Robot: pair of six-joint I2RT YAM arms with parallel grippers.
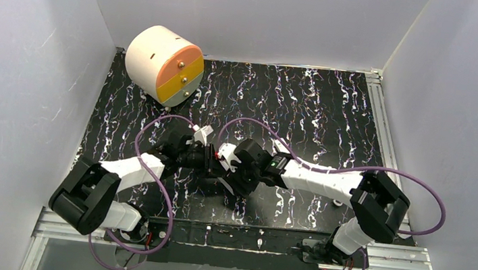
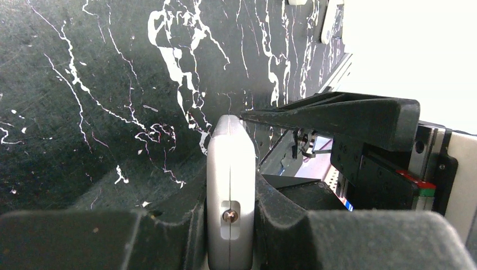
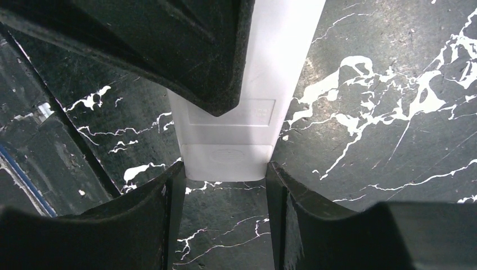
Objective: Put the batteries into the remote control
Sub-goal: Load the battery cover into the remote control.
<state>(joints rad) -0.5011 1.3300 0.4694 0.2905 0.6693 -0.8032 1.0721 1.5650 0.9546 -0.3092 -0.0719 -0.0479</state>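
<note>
So the white remote [image 2: 229, 163] sits between both arms, in front of the drum [image 1: 164, 65] and a bit to its right, roughly mid-table [image 1: 320, 110]. The left gripper [image 2: 230, 191] is pinching it across its flat faces, so its wrist cam looks straight down the thin edge, seam and a little screw showing. The right gripper [image 3: 224, 183] has its jaws on either side of the remote's end, fingers touching both corners, which looks like a grip to me. The two grippers are nearly nose to nose.
</note>
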